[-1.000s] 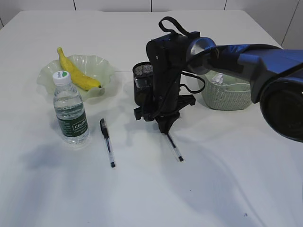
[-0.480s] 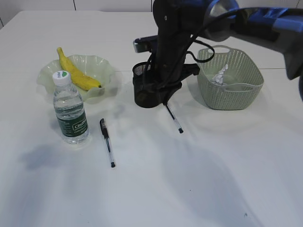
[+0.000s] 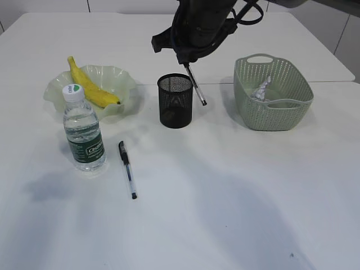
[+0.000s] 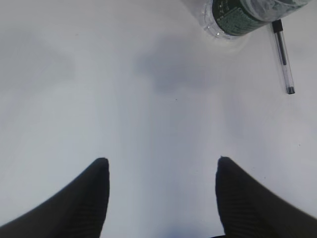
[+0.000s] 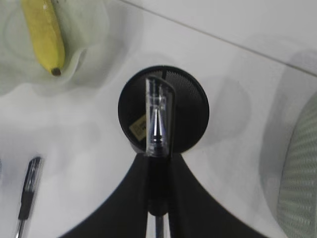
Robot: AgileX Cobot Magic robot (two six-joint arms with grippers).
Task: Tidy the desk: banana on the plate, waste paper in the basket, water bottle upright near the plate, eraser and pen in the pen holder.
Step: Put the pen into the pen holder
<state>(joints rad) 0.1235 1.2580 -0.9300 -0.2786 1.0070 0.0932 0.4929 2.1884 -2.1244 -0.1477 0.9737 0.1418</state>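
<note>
Right hand point(image 5: 157, 163) pinching a clear pen point(image 3: 196, 88), fingers pressed together on its barrel, hanging it above the table point(image 3: 225, 214) with the tip pointing down and slightly right in the exterior view. Hovering just over the far right rim of the black mesh pen holder point(image 3: 175, 101); in the right wrist view, lining the barrel up across the holder's round mouth, with a pale tag-like item lying inside at the bottom, too small to identify. Not yet inside the holder.

Left hand point(image 4: 161, 171) standing spread, both dark fingers point(image 4: 84, 198) apart and gripping nothing, hanging over bare table near the left front. Showing, at the far edge of the left wrist view, the base of the water bottle point(image 3: 83, 135) and the second pen point(image 3: 127, 169).

Standing upright at the left, the water bottle with its green-and-white cap, just near of the pale green wavy plate point(image 3: 126, 84). Lying on that plate, the banana point(image 3: 93, 87), stem pointing to the far side. Lying flat on the table just right of the bottle, the second pen, black cap pointing far and tip pointing near, well apart from the holder.

Sitting at the right, the green woven basket point(image 3: 281, 115), with a crumpled piece of white waste paper point(image 3: 262, 90) resting inside it.
</note>
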